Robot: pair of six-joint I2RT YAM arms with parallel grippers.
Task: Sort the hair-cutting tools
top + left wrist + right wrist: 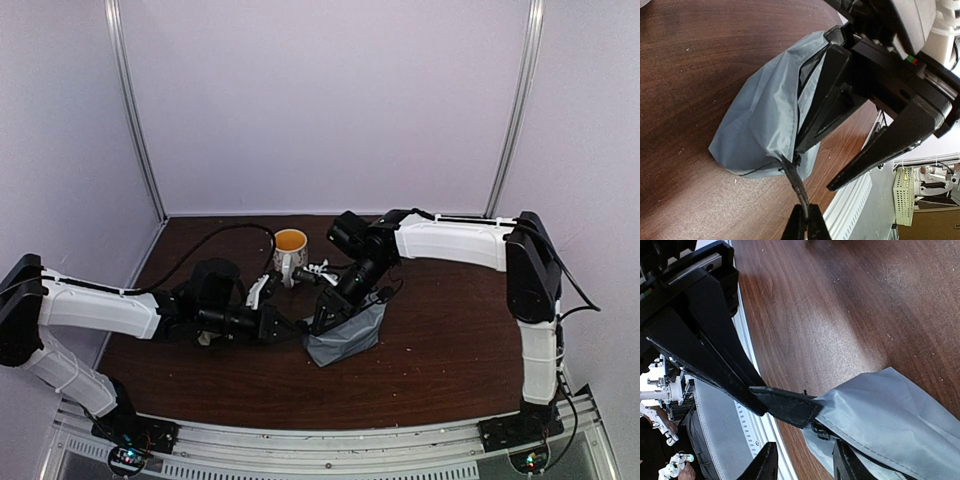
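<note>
I have my left tool (804, 220) pinched shut on the black pull tab (785, 407) of the grey pouch (765, 115) on the tabletop (690, 65), and my right tool (805, 447) spread open with 1 finger at its mouth, I think to grip the small zipper pull and work the zip.

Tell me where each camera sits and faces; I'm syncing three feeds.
Top external: above and behind the arm bases, looking down on the table; both arms show, left hand and right hand at the grey pouch.
Left wrist: on the left arm, facing the pouch; own shut fingers at bottom.
Right wrist: on the right arm, facing the pouch; own spread fingers at bottom.
Shared: both wrist views show the pouch's black tab.
</note>
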